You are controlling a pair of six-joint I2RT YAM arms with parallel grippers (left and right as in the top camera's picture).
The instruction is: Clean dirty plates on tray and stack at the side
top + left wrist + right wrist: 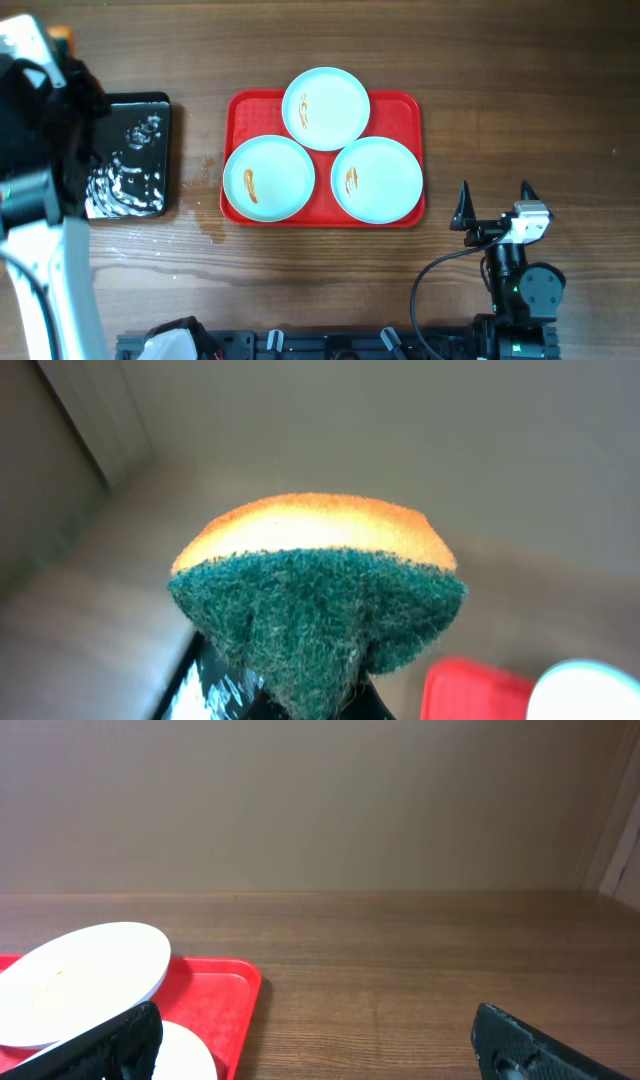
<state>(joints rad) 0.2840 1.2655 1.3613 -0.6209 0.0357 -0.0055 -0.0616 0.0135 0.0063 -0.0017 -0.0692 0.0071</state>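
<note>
The red tray (pixel 405 110) lies mid-table with three pale dirty plates on it: one at the back (pixel 326 108), one front left (pixel 268 177), one front right (pixel 376 179). Each shows an orange-brown smear. My left gripper (pixel 320 705) is raised at the far left (pixel 60 45), shut on a sponge (pixel 315 595) with a green scouring face and yellow back; the sponge hides the fingers. Right of the tray's front corner, my right gripper (pixel 494 200) stands open and empty. In its wrist view (pixel 320 1055) a plate (pixel 85 980) and the tray's edge (pixel 215 990) show at left.
A glossy black tray (pixel 150 110) holding foamy water lies left of the red tray, under my left arm. Small wet spots (pixel 210 225) mark the wood between them. A white crumpled thing (pixel 175 340) and a black rail sit at the front edge.
</note>
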